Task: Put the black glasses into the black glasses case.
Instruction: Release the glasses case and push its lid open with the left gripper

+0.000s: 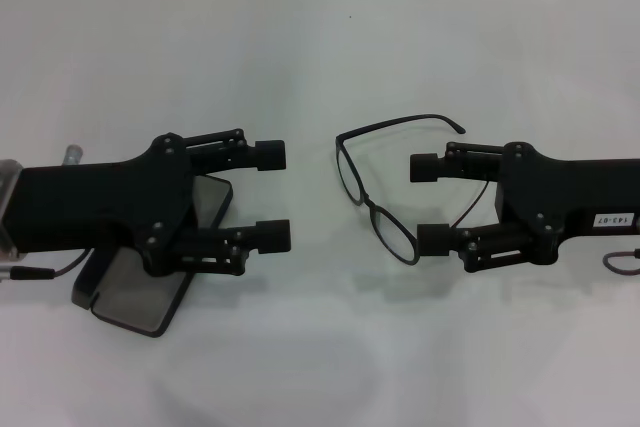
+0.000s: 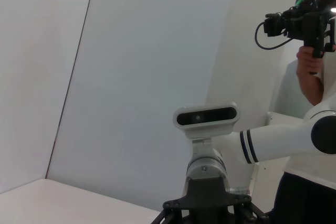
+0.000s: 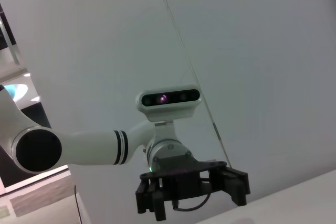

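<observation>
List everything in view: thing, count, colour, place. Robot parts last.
black glasses: one, black frame with clear lenses, on the table right of centre, temple arms unfolded, right in front of the right gripper's fingertips.
black glasses case: one, black outside with grey lining, lying open on the table at the left, partly under the left gripper.
table: one, white, beneath everything.
person with a camera rig: one, dark rig, in the background of the left wrist view.
left gripper: one, black, open, over the case, pointing toward the centre.
right gripper: one, black, open, at the right, pointing at the glasses.
</observation>
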Robot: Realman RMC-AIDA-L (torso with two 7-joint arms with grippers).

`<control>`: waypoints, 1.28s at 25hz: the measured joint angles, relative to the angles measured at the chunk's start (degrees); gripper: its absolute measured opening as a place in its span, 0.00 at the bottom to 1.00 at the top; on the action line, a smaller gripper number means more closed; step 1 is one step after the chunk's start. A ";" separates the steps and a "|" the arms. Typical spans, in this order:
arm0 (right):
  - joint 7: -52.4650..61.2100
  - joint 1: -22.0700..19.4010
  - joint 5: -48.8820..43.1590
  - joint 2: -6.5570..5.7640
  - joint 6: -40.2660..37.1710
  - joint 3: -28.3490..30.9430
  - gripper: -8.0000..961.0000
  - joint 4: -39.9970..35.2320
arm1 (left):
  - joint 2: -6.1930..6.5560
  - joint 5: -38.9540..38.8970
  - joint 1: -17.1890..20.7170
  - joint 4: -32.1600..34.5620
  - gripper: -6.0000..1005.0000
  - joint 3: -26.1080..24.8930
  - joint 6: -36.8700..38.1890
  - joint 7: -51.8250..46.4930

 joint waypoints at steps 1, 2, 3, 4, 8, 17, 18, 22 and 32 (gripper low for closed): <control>-0.03 -0.02 0.00 0.00 0.00 0.01 0.92 0.03 | 0.00 0.00 0.00 0.00 0.84 0.00 0.00 0.00; -0.08 -0.04 0.00 0.00 0.03 0.02 0.92 0.04 | 0.00 0.01 0.00 0.00 0.84 0.00 0.00 0.00; -0.13 -0.09 0.00 0.00 0.06 0.03 0.92 0.08 | 0.00 0.02 0.00 0.00 0.84 0.00 0.00 0.00; -0.15 -0.11 0.00 0.00 0.10 0.04 0.92 0.12 | 0.00 0.03 0.00 0.00 0.84 0.00 0.00 0.00; -0.18 -0.33 0.00 -0.02 0.21 0.04 0.92 0.23 | 0.00 0.04 0.00 0.00 0.84 0.00 -0.05 -0.02; -0.23 -1.25 0.61 -0.04 0.26 0.04 0.92 0.24 | -0.17 -0.34 0.04 0.36 0.84 -1.46 -0.60 -2.61; -0.27 -1.27 0.64 -0.06 0.35 0.04 0.92 0.24 | -0.14 -0.45 -0.16 1.21 0.84 -2.36 -0.61 -4.76; -0.51 -1.39 0.67 -0.31 1.24 0.05 0.92 0.24 | -0.09 0.20 -0.37 11.54 0.84 -4.05 -1.00 -17.99; -0.82 -3.57 0.70 -0.41 2.20 1.74 0.92 0.17 | -2.69 26.99 -3.05 50.67 0.84 -2.76 -3.33 -57.32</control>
